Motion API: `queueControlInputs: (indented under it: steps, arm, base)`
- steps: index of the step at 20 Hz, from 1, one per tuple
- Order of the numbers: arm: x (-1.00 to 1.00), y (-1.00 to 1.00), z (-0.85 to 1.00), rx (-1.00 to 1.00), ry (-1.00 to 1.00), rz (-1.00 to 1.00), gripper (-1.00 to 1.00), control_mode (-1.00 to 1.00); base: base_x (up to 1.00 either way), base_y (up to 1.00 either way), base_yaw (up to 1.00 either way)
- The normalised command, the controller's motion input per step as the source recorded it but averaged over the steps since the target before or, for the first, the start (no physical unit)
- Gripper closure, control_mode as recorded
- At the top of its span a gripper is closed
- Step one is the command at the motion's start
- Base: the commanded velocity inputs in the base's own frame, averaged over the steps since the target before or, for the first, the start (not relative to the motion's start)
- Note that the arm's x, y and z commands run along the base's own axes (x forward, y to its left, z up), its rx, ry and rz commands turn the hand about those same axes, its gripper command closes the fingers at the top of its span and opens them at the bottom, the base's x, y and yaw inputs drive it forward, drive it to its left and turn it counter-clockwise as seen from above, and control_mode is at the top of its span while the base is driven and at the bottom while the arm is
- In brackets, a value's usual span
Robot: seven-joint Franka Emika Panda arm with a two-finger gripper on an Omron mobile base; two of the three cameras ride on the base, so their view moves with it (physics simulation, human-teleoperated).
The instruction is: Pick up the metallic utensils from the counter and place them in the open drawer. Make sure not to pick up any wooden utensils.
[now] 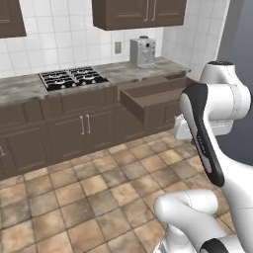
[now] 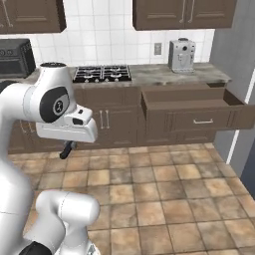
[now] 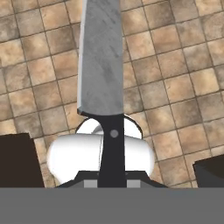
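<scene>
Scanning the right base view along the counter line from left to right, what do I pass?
Black oven at the far left, then the arm's white wrist, then the gas stove, the wall outlet, the coffee machine, and the open drawer below it.

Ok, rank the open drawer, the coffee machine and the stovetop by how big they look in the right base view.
1. Open drawer, clearly the widest.
2. Stovetop.
3. Coffee machine.
The stovetop and coffee machine sit further back than the pulled-out drawer front, so nearness flatters the drawer somewhat.
</scene>
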Motion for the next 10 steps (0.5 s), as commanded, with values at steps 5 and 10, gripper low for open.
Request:
queueControlInputs:
  steps: [5,10]
  arm:
    - [0.00,0.00,0.00,0.00,0.00,0.00,1.00,1.00]
    - [0.00,0.00,0.00,0.00,0.00,0.00,1.00,1.00]
  base:
    - [1.00,0.00,-0.06]
    - [1.00,-0.04,-0.16]
